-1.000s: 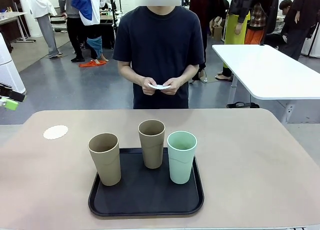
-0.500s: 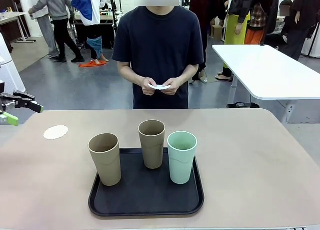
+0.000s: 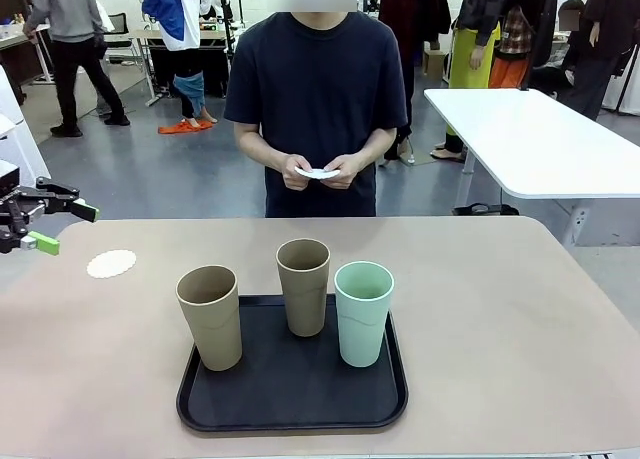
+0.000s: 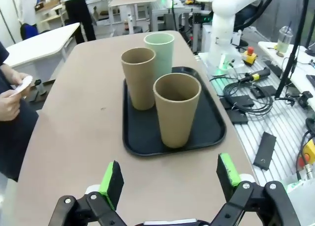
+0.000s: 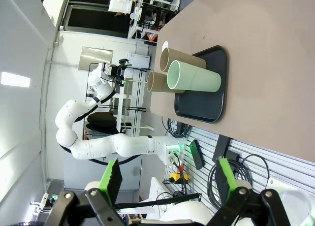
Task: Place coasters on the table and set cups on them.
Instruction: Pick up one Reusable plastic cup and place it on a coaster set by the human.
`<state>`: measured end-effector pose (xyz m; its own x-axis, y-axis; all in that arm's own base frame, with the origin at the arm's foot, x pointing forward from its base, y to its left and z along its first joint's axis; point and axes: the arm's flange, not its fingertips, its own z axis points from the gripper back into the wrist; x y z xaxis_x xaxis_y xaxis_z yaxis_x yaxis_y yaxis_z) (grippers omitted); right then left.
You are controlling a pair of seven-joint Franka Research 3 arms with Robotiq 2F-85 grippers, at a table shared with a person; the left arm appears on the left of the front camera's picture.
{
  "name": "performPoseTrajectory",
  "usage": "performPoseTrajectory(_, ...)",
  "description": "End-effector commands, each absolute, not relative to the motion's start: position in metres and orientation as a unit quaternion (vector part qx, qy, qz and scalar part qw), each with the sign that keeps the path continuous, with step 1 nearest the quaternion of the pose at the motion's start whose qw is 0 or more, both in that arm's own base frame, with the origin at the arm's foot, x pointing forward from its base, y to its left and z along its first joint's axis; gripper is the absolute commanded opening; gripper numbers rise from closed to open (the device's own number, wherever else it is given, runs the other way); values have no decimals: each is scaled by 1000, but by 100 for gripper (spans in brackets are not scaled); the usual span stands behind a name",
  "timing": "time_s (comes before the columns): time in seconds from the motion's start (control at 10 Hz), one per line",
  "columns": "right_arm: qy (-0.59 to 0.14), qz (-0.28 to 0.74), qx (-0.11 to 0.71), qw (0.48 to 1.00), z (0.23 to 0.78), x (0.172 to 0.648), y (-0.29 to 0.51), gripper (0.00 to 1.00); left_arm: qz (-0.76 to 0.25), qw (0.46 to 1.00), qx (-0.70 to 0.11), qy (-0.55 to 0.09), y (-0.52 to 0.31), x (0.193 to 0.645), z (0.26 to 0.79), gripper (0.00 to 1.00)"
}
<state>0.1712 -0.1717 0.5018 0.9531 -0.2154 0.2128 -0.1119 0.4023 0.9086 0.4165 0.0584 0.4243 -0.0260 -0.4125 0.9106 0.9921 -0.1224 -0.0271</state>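
On the table [image 3: 500,309] a black tray [image 3: 290,399] carries three cups: a tan one [image 3: 210,317] at the front left, a tan one [image 3: 303,286] behind it and a mint green one [image 3: 363,312] on the right. One white scalloped coaster [image 3: 111,264] lies on the table's far left. The person at the far side holds more white coasters [image 3: 318,172] in both hands. My left gripper [image 3: 62,229] hangs open over the left table edge, just left of the lying coaster. Its wrist view looks past the open left gripper [image 4: 170,179] at the nearest tan cup [image 4: 176,110]. My right gripper [image 5: 167,179] is open and empty, away from the table.
A white table [image 3: 540,144] stands behind at the right. Other people walk in the background. The tabletop right of the tray and in front of the person is bare. In the right wrist view the left arm [image 5: 68,137] shows beyond the mint cup [image 5: 194,78].
My left gripper has come in from the left edge toward the table and the lying coaster. Cups, tray and the person's hands have stayed still.
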Motion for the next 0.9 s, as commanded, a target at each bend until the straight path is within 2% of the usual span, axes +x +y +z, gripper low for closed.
performPoseTrajectory(0.0, -157, -22, 554, 817, 501, 172, -173, 100, -627, 558, -428, -336, 63, 419, 427, 100)
performPoseTrajectory(0.5, -157, -22, 554, 817, 501, 172, -173, 100, -624, 558, -426, -344, 61, 417, 423, 100)
performPoseTrajectory(0.6, -157, -22, 554, 817, 501, 172, -173, 100, -625, 551, -430, -348, 63, 418, 404, 100)
performPoseTrajectory(0.7, -157, -22, 554, 817, 501, 172, -173, 100, -622, 557, -406, -371, 64, 398, 378, 100)
performPoseTrajectory(0.8, -157, -22, 554, 817, 501, 172, -173, 100, -620, 562, -411, -362, 50, 394, 361, 100)
